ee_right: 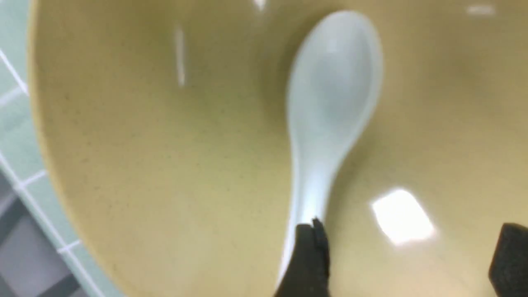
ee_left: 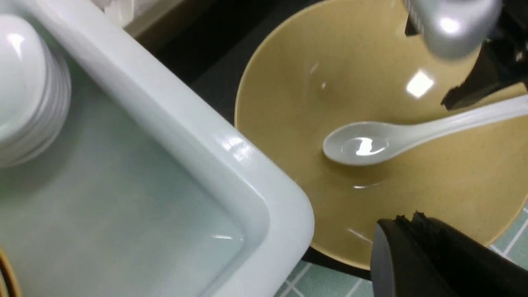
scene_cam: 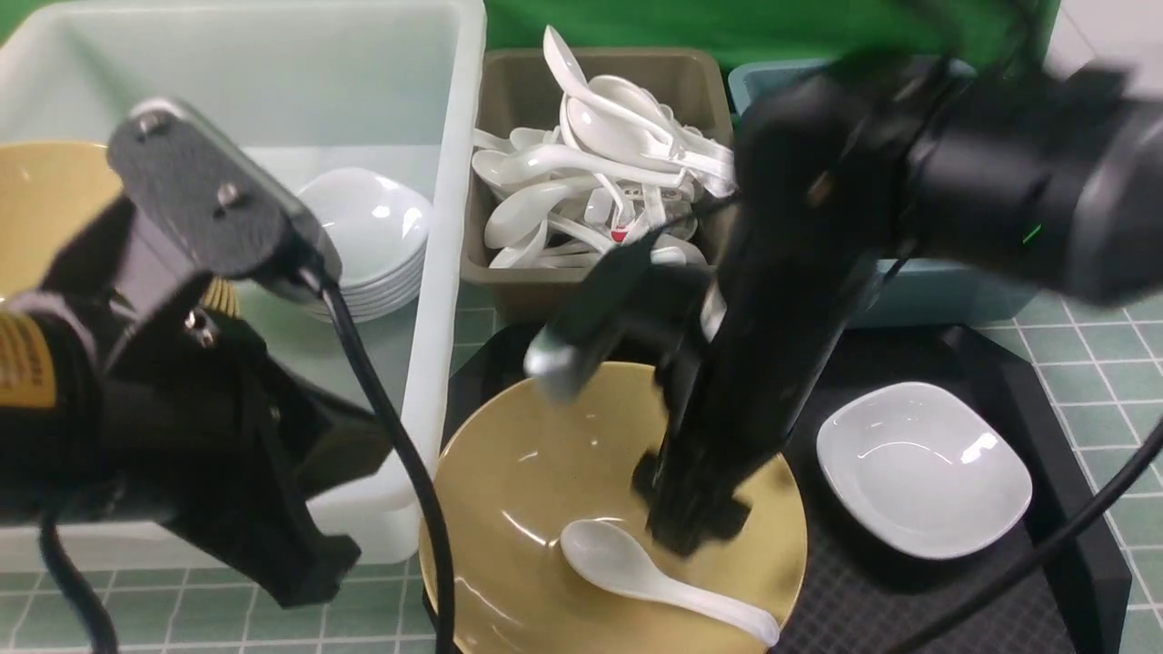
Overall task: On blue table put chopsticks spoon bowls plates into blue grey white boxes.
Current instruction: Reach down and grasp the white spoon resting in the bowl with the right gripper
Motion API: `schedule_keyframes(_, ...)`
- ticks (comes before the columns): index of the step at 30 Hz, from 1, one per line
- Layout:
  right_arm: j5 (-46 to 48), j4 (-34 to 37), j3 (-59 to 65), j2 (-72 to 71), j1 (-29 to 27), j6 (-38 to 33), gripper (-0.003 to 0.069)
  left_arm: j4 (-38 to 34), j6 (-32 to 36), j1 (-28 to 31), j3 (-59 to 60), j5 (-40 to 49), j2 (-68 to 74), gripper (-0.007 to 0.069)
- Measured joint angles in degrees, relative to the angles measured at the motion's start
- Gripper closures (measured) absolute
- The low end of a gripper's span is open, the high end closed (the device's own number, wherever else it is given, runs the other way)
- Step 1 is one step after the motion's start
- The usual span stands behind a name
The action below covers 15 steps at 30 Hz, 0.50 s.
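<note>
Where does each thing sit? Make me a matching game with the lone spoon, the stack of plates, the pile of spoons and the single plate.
Things:
1. lone spoon
2. stack of plates
3. pile of spoons
4. single plate

Places:
A. white tub
B. black tray
C. tan bowl
D. grey bin

Pairs: 1-C, 2-A, 3-D, 4-B

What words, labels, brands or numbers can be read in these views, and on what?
No readable text anywhere.
Red mark among the spoons in the olive-grey bin: too small to read.
Yellow ribbed patch on the left arm: blurred, no letters legible.
</note>
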Motion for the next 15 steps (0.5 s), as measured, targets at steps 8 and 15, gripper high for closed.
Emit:
schedule_keyframes(8,-1.5,-0.7,0.0,7.1,2.4,0.0,0.0082,0.0,0.0,0.0,1.1,-2.6,0.0,0.0636)
schedule_keyframes(15,0.4,-0.8,0.0,10.1,2.6,0.1,0.0235,0.0,-0.1,0.0,2.9,-7.7,0.3,0.0636)
